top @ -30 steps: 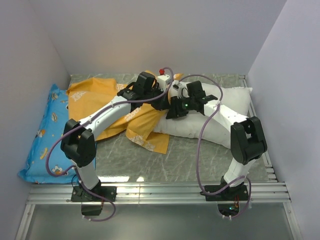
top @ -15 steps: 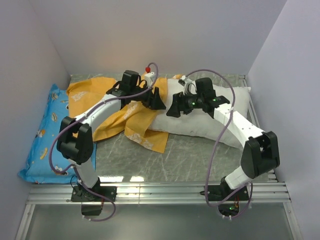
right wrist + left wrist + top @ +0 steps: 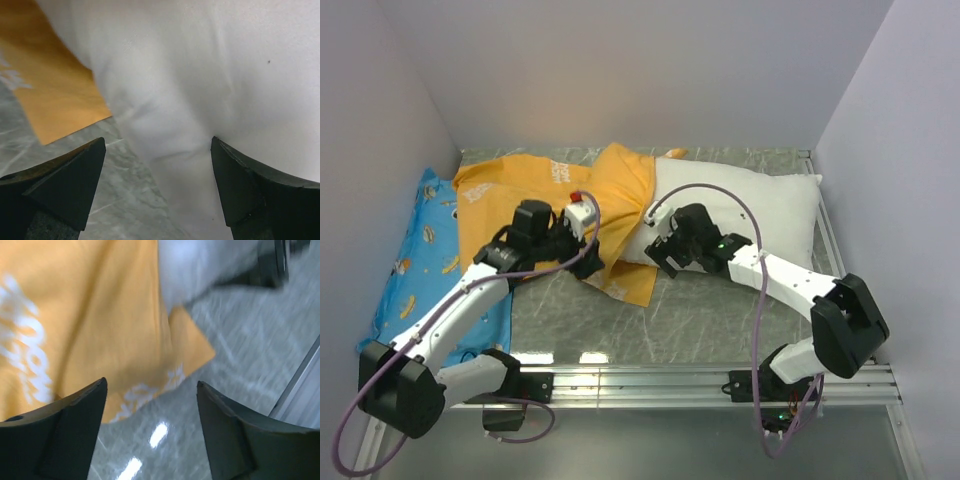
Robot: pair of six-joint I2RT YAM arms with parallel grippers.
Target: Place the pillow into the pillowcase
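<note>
The white pillow [image 3: 750, 205] lies across the back right of the table. The orange pillowcase [image 3: 520, 195] is spread to its left, and a fold of it covers the pillow's left end. My left gripper [image 3: 584, 264] hovers open over the pillowcase's near edge. In the left wrist view this gripper [image 3: 151, 384] holds nothing, with the pillowcase [image 3: 85, 315] and bare table beneath it. My right gripper [image 3: 658, 250] stands open at the pillow's near left corner. In the right wrist view its jaws [image 3: 158, 141] straddle the pillow [image 3: 200, 65] without gripping it, and the pillowcase [image 3: 50, 95] lies at the left.
A blue cartoon-print pillow [image 3: 415, 270] leans along the left wall. A metal rail [image 3: 650, 380] runs along the near edge by the arm bases. Walls close in the left, back and right sides. Grey marbled tabletop [image 3: 720, 310] shows in front of the pillow.
Both arms have drawn back from the pillowcase's mouth toward the near edge and lowered. Both grippers have opened and let go. The orange fold now rests on the pillow's left end.
</note>
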